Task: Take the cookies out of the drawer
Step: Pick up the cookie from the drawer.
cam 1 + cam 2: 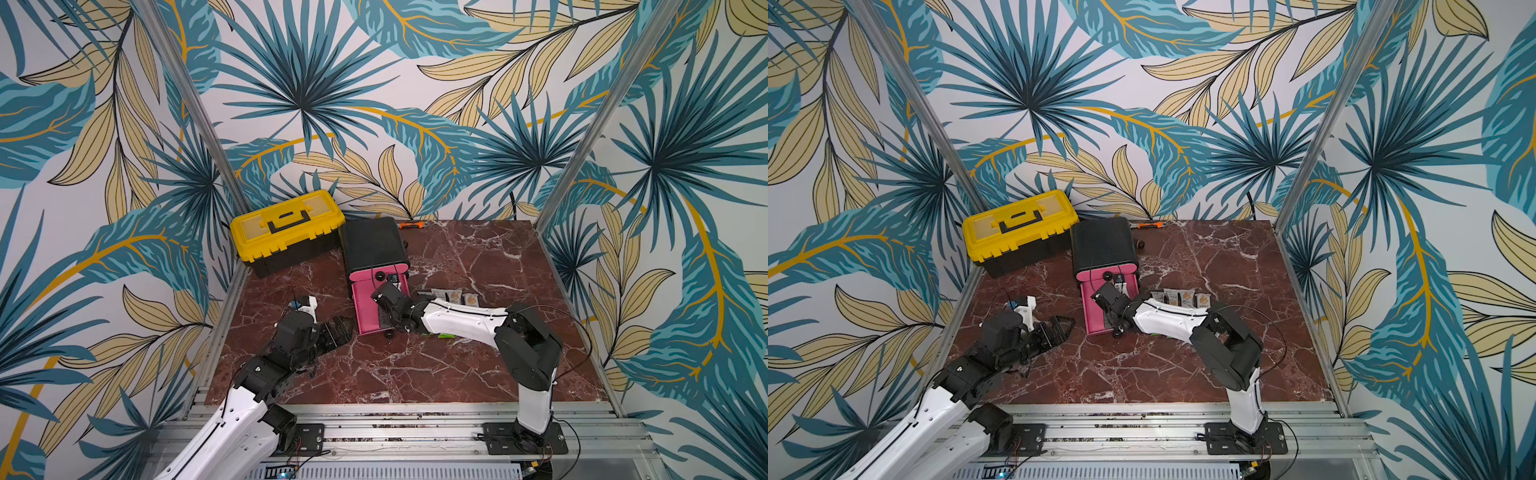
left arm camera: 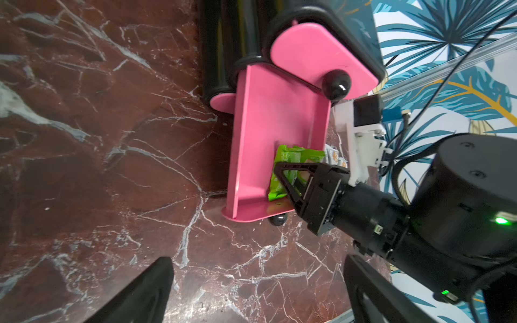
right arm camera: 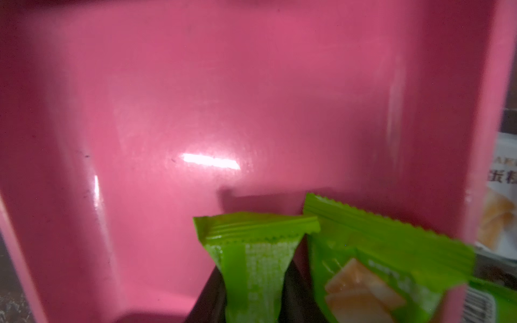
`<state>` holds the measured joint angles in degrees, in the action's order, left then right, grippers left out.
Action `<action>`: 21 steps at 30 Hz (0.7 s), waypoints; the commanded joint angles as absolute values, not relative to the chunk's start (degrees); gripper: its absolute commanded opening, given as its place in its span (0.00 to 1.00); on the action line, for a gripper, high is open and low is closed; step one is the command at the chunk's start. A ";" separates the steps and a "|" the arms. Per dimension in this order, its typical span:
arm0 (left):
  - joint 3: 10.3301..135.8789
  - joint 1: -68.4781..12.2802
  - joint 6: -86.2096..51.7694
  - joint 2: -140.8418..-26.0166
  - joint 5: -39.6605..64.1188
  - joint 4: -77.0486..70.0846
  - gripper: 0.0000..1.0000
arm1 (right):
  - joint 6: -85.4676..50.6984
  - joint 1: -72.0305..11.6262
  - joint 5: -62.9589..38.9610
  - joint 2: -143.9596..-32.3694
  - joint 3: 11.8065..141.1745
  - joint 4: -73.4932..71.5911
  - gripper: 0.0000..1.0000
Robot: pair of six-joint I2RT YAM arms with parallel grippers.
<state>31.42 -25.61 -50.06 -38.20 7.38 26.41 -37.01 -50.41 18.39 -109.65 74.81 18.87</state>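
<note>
The pink drawer stands pulled out of a black cabinet. My right gripper reaches into its front end, shut on a green cookie packet. A second green packet leans beside it against the drawer wall. Several white packets lie in a row on the table right of the drawer, and one green packet lies under the right forearm. My left gripper hovers open above the table left of the drawer, holding nothing.
A yellow toolbox stands at the back left beside the cabinet. An orange tool lies against the back wall, and a small black knob sits near the cabinet. The marble table is bounded by aluminium rails.
</note>
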 commanded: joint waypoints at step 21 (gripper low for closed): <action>42.87 -41.49 -52.71 -60.83 7.69 6.80 1.00 | -35.15 -36.65 23.20 -62.20 40.89 32.28 0.30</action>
<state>39.94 -40.21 -52.14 -59.20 8.27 12.16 -36.51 -39.79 23.35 -63.75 44.16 29.06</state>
